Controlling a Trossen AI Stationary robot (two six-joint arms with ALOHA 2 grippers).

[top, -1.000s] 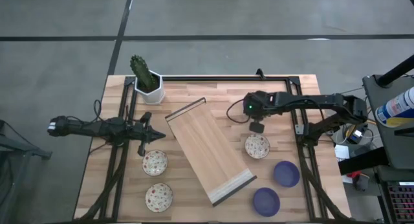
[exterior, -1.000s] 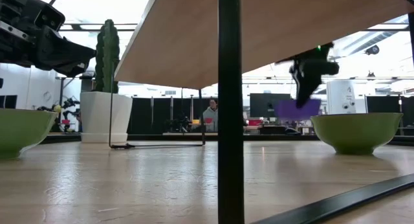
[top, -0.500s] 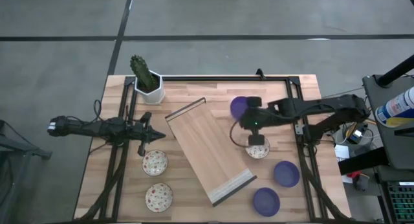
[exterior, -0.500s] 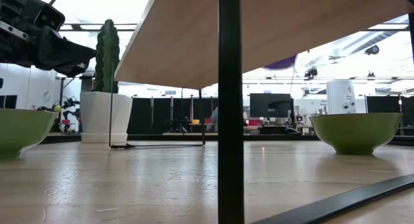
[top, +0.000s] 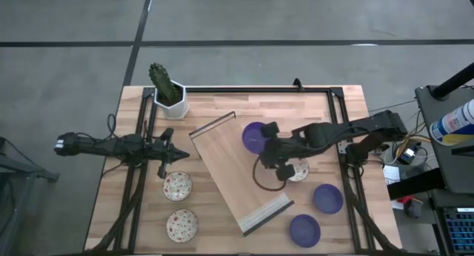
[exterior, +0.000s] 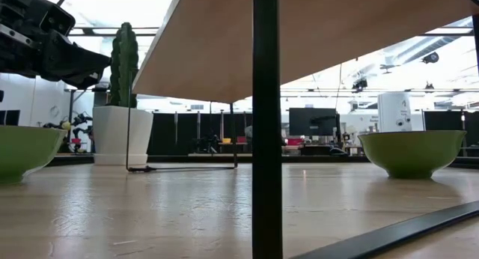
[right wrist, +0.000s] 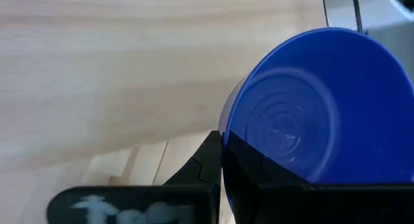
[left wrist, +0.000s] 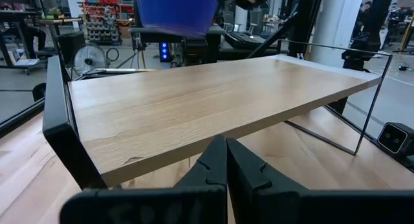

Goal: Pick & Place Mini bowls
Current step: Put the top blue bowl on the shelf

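Observation:
My right gripper [top: 265,135] is shut on a cobalt blue mini bowl [top: 253,137] above the slanted wooden shelf board [top: 231,183]; the bowl fills the right half of the right wrist view [right wrist: 304,101] and shows far off in the left wrist view [left wrist: 174,9]. Two more blue bowls [top: 327,198] [top: 304,230] rest on the table at the near right. A speckled white bowl [top: 298,172] is partly hidden under the right arm, and two others [top: 178,185] [top: 181,225] sit at the near left. My left gripper [top: 164,158] rests shut at the table's left. My right gripper pinches the blue bowl by its rim [right wrist: 224,134], with the bowl's wall between the two fingers. The fingers slant down at it from the table's right. The bowl is lifted clear above the shelf board, its opening facing up.
A cactus in a white hexagonal pot [top: 170,100] stands at the far left. A black metal frame [top: 244,89] runs round the table. In the low view the shelf's black post [exterior: 266,124] stands in front, with green bowl sides [exterior: 412,153] [exterior: 22,150] to either side.
My right gripper has risen and carried the blue bowl toward the table's left, from beside the right speckled bowl to over the wooden shelf board, and its wrist has rolled. The bowl has left the low view and now shows its opening from above.

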